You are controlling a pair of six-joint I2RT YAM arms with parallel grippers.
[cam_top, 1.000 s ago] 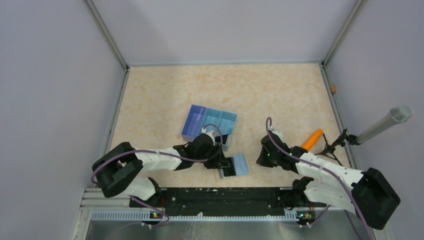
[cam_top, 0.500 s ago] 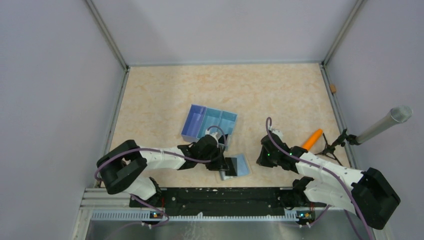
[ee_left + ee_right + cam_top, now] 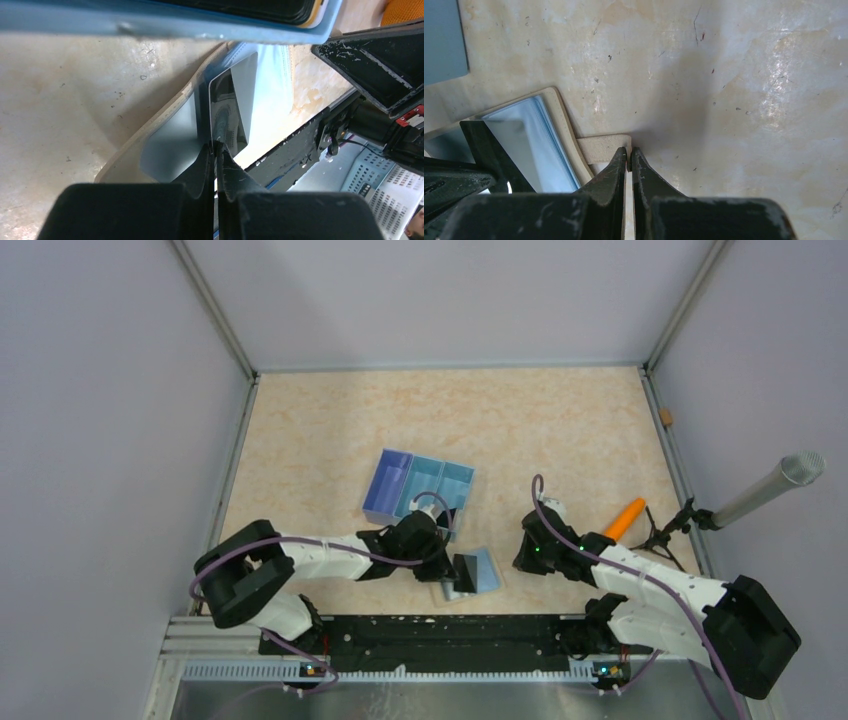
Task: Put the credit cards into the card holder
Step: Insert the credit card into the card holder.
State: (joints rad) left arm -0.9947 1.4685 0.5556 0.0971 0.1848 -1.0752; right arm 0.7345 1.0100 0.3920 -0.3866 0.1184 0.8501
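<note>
Beige card holder [image 3: 599, 148], pinched by its tab at the near edge of the worktop [image 3: 560, 430]
Left end effector [image 3: 216, 149] is clenched on a credit card [image 3: 232, 105], tipped up on edge over the holder. Right end effector [image 3: 628, 154] is clamped on the holder's tab. Light-blue cards [image 3: 546, 150] lie in the holder, and the blue tray [image 3: 388, 490] sits just behind.
</note>
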